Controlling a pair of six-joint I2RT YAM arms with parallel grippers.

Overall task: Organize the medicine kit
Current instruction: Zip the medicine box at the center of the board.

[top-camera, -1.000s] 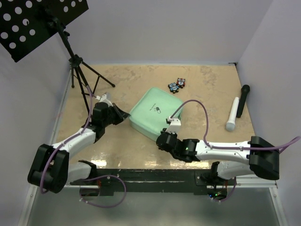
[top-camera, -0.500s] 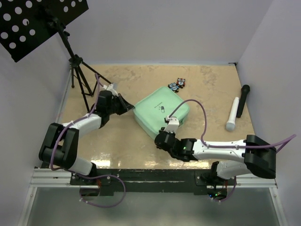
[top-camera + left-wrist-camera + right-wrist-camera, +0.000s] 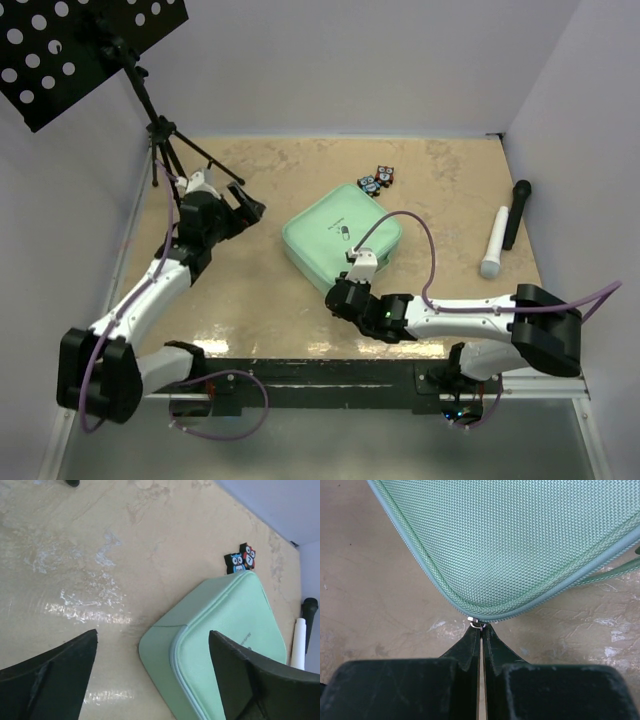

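Black fingers of the right gripper [image 3: 480, 630] are pressed together, and at their very tips sits the small metal zip pull [image 3: 477, 625], which they appear to be pinching. That pull hangs at the near corner of the medicine kit [image 3: 520, 540], so the mint-green case begins right where the claw ends and stretches away from it toward the far side of the table [image 3: 270, 300].

From where I stand the case lies flat with its lid down, a little right of the table's middle. The zip line looks closed along both edges that meet at that corner. I'd judge the zip to be the step in hand, though I can't say whether it is finishing a close or starting an open. No packets or bottles lie loose anywhere I can see. If the contents are already inside, little is left to do. If not, the sorting has yet to begin.

Over on the left, the left gripper [image 3: 245, 207] hangs with its fingers spread wide and nothing between them. It is well apart from the kit, which lies to its right.

Beyond the case's far corner sit two little owl figures [image 3: 378, 180]. A white microphone [image 3: 495, 243] and a black microphone [image 3: 517, 212] lie far off to the right.
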